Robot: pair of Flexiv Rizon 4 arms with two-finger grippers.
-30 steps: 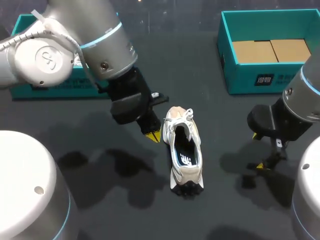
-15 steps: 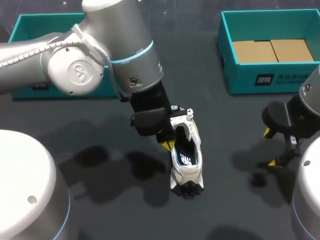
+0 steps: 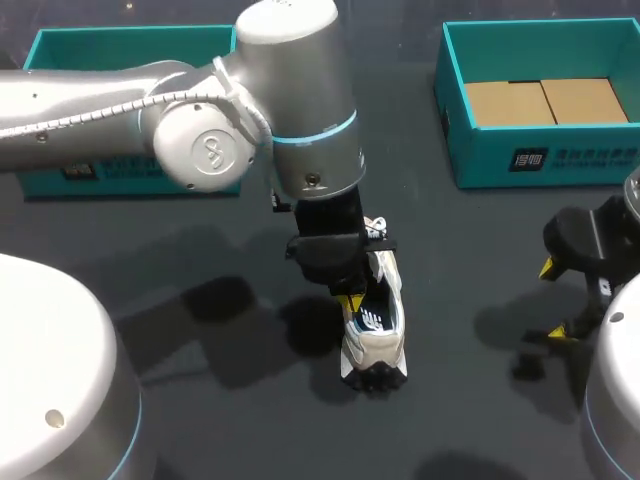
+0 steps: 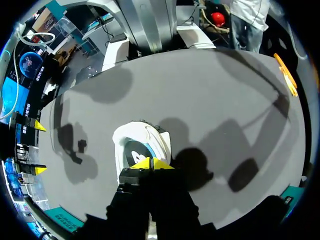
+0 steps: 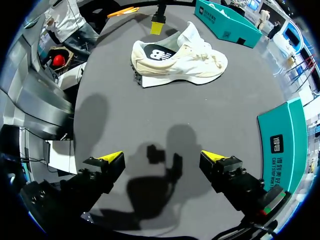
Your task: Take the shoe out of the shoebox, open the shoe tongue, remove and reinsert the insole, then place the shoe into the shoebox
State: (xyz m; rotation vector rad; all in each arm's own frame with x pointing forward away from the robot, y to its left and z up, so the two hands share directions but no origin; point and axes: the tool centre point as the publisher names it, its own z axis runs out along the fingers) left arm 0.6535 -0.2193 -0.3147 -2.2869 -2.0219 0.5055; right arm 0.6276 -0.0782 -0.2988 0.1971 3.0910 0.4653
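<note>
Mid-table the shoe (image 3: 372,335) stands on its sole, well apart from the shoebox (image 3: 540,165) at the far right. Within the last second the left arm has swung across, and the left fingers (image 3: 350,302), tips pinched together, now hover above the left rim of the shoe's opening, while the right fingers (image 5: 111,158), spread wide and empty, have backed off rightward. Seems the insole pull is about to start; it isn't gripped yet.

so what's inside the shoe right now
A dark insole with a white logo shows inside the shoe. The left end effector sits over the front of the opening, so the toe end is hidden.
</note>
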